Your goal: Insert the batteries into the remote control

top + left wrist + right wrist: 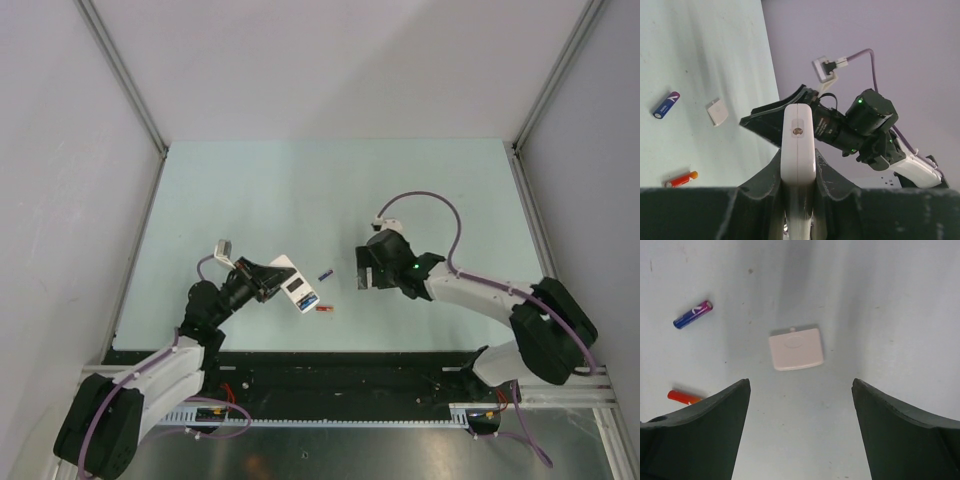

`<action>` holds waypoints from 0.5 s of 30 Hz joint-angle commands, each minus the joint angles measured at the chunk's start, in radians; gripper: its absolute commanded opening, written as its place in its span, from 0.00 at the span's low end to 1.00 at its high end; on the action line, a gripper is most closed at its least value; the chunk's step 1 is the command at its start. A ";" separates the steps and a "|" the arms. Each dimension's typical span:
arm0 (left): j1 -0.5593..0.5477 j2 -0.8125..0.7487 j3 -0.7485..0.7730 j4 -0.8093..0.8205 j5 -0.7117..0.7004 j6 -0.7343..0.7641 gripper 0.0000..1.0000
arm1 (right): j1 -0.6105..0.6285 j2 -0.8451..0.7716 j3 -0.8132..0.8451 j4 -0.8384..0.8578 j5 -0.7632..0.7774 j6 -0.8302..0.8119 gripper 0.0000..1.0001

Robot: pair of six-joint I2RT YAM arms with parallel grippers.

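My left gripper (798, 161) is shut on the white remote control (798, 142), which it holds face-up off the table; from above the remote control (292, 281) points right, with a blue patch at its lower end. Two batteries lie loose on the table: a dark blue-purple one (692, 314) (666, 105) (325, 273) and a red one (684, 397) (681, 179) (323, 308). My right gripper (800, 383) (358, 270) hangs open above the table, nothing between its fingers, just right of the batteries.
A small white cover plate (796, 348) (717, 111) lies flat on the pale green table (250, 190), just ahead of my right gripper. Grey walls enclose the table on three sides. A black rail runs along the near edge.
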 commanded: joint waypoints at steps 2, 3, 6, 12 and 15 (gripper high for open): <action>0.008 -0.032 -0.089 0.032 0.033 0.035 0.00 | 0.060 0.111 0.089 -0.015 0.022 -0.017 0.88; 0.006 -0.031 -0.084 0.030 0.040 0.044 0.00 | 0.065 0.123 0.094 -0.013 0.016 -0.022 0.89; 0.006 -0.038 -0.072 0.032 0.057 0.060 0.00 | 0.071 0.166 0.126 -0.041 0.023 -0.035 0.90; 0.006 -0.066 -0.077 0.032 0.057 0.063 0.00 | 0.071 0.232 0.169 -0.070 0.052 -0.088 0.90; 0.006 -0.066 -0.078 0.032 0.060 0.063 0.00 | 0.062 0.263 0.178 -0.070 0.039 -0.106 0.88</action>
